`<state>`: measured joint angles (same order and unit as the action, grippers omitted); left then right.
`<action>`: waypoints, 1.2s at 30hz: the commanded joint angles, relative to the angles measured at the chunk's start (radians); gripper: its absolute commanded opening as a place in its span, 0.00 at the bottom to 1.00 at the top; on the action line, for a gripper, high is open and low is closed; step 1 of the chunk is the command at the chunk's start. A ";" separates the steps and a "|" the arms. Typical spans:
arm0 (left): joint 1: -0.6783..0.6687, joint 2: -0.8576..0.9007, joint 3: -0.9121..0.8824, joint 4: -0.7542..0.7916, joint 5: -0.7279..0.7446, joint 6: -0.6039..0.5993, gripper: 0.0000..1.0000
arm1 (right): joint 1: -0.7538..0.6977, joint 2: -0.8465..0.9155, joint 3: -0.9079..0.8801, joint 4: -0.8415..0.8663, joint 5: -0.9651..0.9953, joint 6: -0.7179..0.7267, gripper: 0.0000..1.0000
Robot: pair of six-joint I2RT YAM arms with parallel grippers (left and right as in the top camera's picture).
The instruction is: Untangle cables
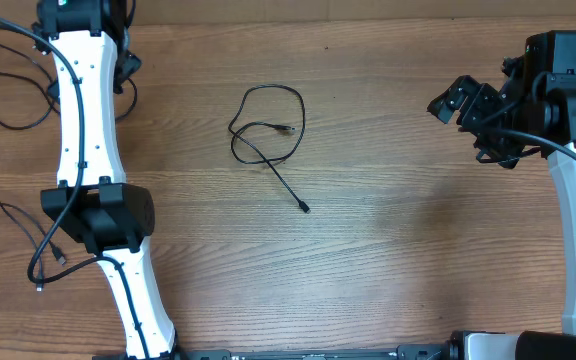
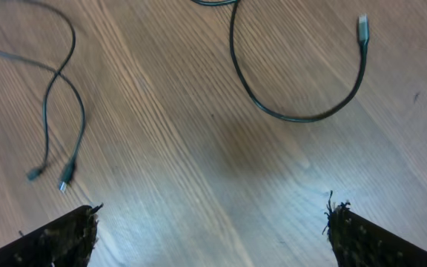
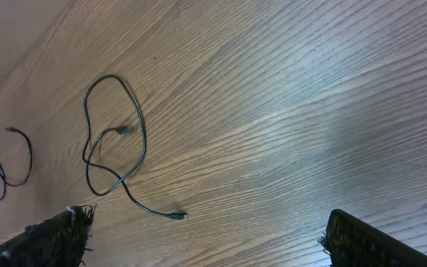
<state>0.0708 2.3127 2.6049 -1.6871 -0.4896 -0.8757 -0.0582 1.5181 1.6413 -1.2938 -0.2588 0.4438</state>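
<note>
The looped cable (image 1: 266, 124) lies near the centre of the bench (image 1: 388, 250), one plug tip inside the loop and the other trailing outward. More cables (image 1: 13, 124) lie at the left edge, beside the left arm. The left pincer (image 2: 213, 239) is released above a curved cable (image 2: 302, 117). The right pincer (image 3: 217, 241) is released, grasping nothing, well apart from the looped cable.
</note>
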 commanded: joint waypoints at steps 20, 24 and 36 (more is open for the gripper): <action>0.449 -0.177 -0.243 -0.003 -0.079 0.099 1.00 | -0.003 0.003 -0.005 0.006 -0.005 -0.004 1.00; 0.540 -0.432 -0.243 -0.003 0.014 0.090 1.00 | -0.003 0.003 -0.005 0.006 -0.005 -0.004 1.00; 0.650 -0.657 -0.661 0.010 0.021 -0.148 0.96 | -0.003 0.003 -0.005 0.006 -0.005 -0.004 1.00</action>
<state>0.7158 1.6100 2.0956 -1.6867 -0.4751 -0.9184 -0.0582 1.5181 1.6413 -1.2945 -0.2588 0.4442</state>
